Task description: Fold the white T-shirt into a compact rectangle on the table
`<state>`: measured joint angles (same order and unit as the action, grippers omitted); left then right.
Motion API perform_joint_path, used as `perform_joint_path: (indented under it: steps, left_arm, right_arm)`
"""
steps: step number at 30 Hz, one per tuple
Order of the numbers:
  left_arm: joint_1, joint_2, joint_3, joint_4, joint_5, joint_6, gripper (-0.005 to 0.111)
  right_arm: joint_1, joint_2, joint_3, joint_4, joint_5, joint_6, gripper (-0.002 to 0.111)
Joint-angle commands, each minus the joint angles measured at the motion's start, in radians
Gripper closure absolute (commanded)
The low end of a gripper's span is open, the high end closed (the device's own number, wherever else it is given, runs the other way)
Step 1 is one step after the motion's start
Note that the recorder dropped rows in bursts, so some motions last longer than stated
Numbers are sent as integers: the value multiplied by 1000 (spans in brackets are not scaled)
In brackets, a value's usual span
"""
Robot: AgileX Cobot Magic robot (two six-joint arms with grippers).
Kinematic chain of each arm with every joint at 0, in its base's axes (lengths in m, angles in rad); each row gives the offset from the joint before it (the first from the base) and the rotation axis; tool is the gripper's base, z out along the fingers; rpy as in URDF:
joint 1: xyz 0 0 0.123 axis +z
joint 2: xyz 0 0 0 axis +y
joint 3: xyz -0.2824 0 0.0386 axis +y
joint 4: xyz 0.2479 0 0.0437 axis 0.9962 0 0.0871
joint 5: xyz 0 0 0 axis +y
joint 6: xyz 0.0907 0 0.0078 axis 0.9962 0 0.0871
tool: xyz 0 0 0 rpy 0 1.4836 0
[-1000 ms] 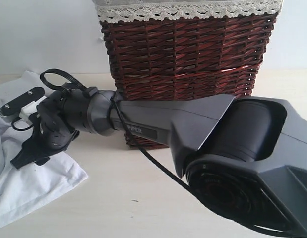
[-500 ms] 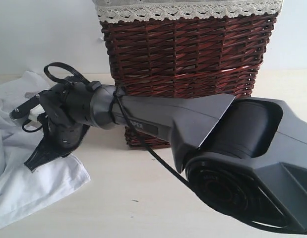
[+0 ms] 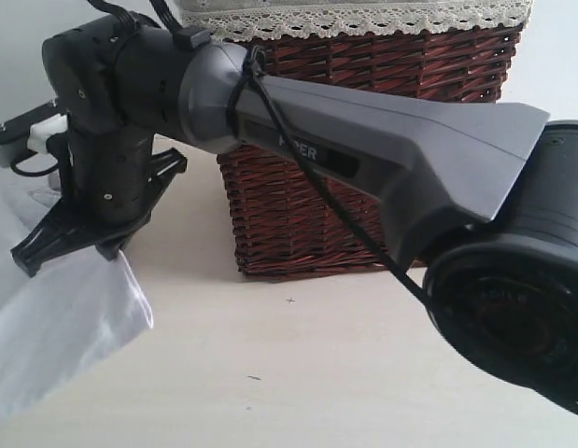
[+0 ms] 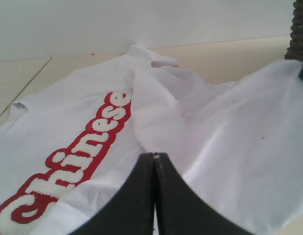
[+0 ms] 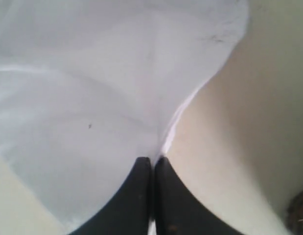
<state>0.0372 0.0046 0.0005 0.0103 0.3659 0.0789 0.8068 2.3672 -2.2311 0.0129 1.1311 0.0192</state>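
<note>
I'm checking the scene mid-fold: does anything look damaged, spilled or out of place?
Nothing spilled or damaged. The white T-shirt is rumpled, a fold bunched beside its red lettering, with the right end effector pinching its fabric.

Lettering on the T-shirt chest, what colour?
White letters with red outline, on the white T-shirt. Best in the left wrist view.

A brown wicker basket (image 3: 270,229) stands upright, its dark reddish weave running in horizontal rows (one slightly brighter band crosses about midway up). A pale cloth lining with scalloped lace trim (image 3: 363,19) folds over its rim. Behind it rises a plain white wall (image 3: 13,56).
</note>
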Motion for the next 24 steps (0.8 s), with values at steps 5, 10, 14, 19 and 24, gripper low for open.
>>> perform_joint_path:
  steps: [5, 10, 14, 19, 24]
  left_arm:
    - [-6, -5, 0, 2, -9, -9, 107]
    - [-6, -5, 0, 2, -9, -9, 107]
    - [-6, -5, 0, 2, -9, -9, 107]
    - [-6, -5, 0, 2, -9, -9, 107]
    - [-6, -5, 0, 2, -9, -7, 107]
  right_arm:
    - [32, 5, 2, 186, 90, -104, 108]
    - [81, 1, 21, 159, 90, -121, 108]
    - [89, 5, 29, 87, 90, -95, 108]
    - [89, 5, 83, -81, 90, 15, 108]
    - [89, 5, 174, 10, 90, -7, 108]
